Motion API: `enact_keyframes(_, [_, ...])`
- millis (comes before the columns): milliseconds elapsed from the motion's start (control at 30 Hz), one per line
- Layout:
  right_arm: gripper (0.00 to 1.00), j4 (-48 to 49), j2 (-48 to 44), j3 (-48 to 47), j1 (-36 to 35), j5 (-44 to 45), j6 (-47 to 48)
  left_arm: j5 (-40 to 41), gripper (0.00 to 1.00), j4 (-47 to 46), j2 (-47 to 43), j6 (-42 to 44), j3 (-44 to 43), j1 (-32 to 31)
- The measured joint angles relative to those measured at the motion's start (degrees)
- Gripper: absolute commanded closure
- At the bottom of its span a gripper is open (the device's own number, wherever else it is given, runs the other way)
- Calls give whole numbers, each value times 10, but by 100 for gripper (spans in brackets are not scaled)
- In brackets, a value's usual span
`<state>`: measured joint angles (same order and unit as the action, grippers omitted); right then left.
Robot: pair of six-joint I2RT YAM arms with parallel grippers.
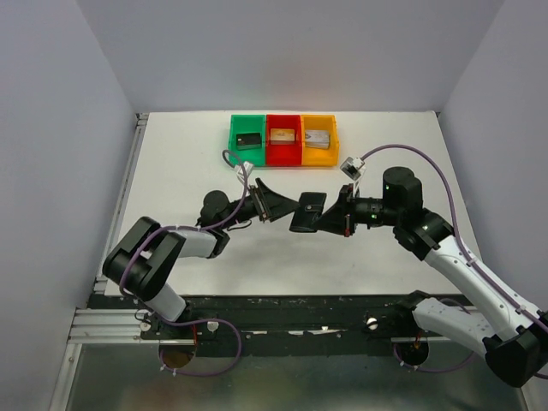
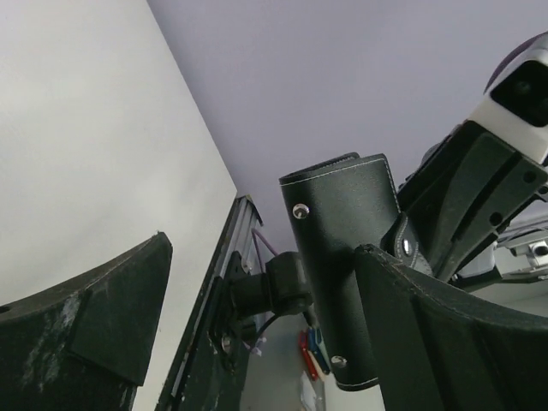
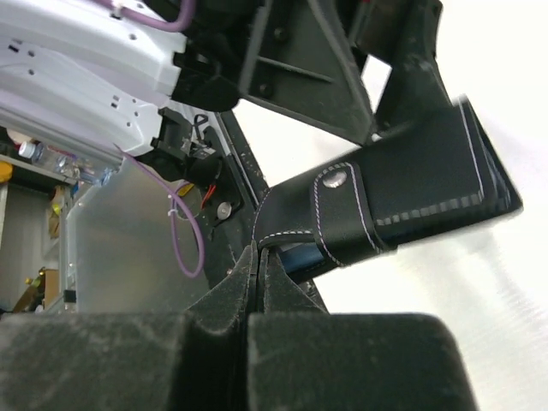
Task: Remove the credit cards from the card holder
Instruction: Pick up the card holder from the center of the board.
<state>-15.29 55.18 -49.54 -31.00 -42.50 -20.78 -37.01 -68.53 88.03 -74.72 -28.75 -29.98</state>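
Card holder (image 1: 306,212) pinched in right jaws, between parted left jaws.

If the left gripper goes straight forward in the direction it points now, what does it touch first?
Most likely the card holder, which the right gripper pinches by one edge right in front of the open left gripper. Exact depth is unclear.

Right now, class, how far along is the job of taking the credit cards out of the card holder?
Done: the card holder is up off the table, pinched at one edge by the shut right pincer. In hand: the open left pincer has one finger against it. Left: its snap strap looks fastened and no card shows outside, so all the pulling out is ahead.
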Motion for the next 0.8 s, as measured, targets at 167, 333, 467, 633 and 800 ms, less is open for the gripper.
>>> enact_keyframes(167, [99,3,-1,0,0,-15,3,-23,1,-32,56,-58,-2,-5])
enact_keyframes(333, [99,3,-1,1,0,-24,7,-30,1,-43,55,-72,-8,-8])
enact_keyframes(467, [99,7,-1,7,0,-33,10,-36,1,-48,39,-73,-16,-13])
enact_keyframes(633, [100,7,-1,15,0,-39,13,-44,1,-55,26,-74,-33,-21])
enact_keyframes(800, [100,8,-2,19,0,-45,14,-50,8,-56,19,-74,-42,-28])
